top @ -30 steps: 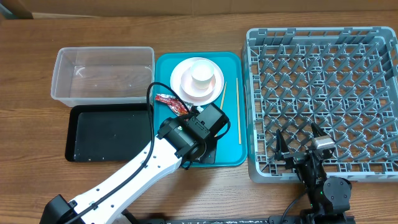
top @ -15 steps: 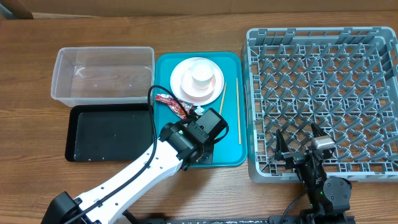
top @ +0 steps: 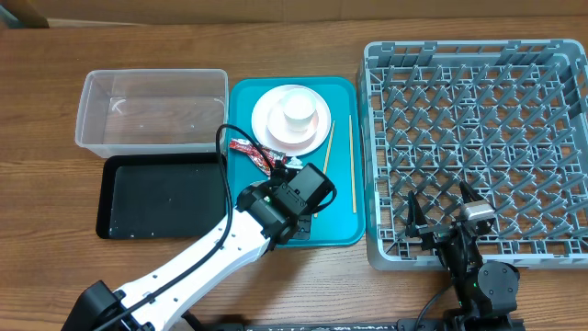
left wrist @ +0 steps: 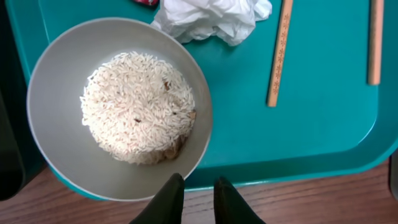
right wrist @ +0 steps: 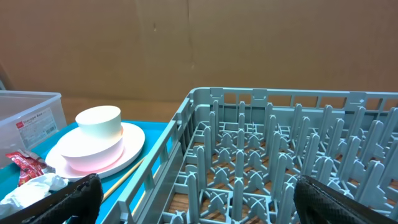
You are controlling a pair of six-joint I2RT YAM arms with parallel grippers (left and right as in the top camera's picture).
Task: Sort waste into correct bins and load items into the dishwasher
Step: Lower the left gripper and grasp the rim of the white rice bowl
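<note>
A white bowl (left wrist: 56,137) heaped with rice (left wrist: 137,106) sits at the front of the teal tray (left wrist: 311,124). My left gripper (left wrist: 199,182) hovers at the bowl's near rim, fingers slightly apart and holding nothing; overhead, the left gripper (top: 294,225) hides the bowl. A crumpled tissue (left wrist: 211,18) and red wrapper (top: 250,150) lie behind it, with two chopsticks (left wrist: 280,53) to the right. A cup (top: 299,110) stands on a bowl on a plate. My right gripper (right wrist: 199,199) is wide open over the front-left corner of the grey dish rack (top: 367,147).
The clear tub (top: 92,119) stands left of the teal tray, with the black tray (top: 156,198) just in front of it. The dish rack's wall runs along the teal tray's right side. Bare wooden table lies in front of the tray.
My left gripper has drawn back toward the tray's front edge, and its fingers have parted a little. The right arm has not moved.
</note>
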